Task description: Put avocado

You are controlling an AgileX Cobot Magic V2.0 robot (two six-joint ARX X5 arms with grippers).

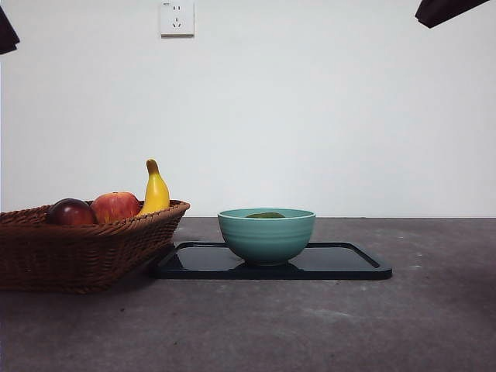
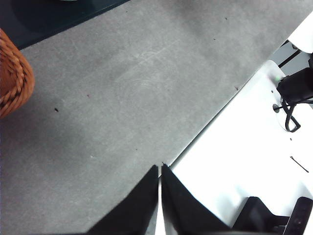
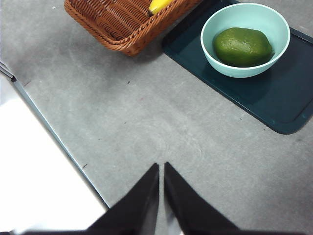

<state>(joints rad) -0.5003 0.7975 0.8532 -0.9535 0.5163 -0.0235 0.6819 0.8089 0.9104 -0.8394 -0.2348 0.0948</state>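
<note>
Avocado (image 3: 243, 46) lies inside the teal bowl (image 3: 210, 22) on the dark tray (image 3: 288, 105), so placement looks complete. Left gripper (image 2: 160, 169) and right gripper (image 3: 161, 166) hang over bare table (image 3: 146, 122), fingers together (nothing held), apparently parked clear.

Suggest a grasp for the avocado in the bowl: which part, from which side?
Probably from straight above, jaws across the short width of the avocado at its middle. It lies on its side in the teal bowl, and the bowl's wall blocks any sideways approach; only its top shows above the rim in the front view. Both grippers wait shut, away from it.
</note>
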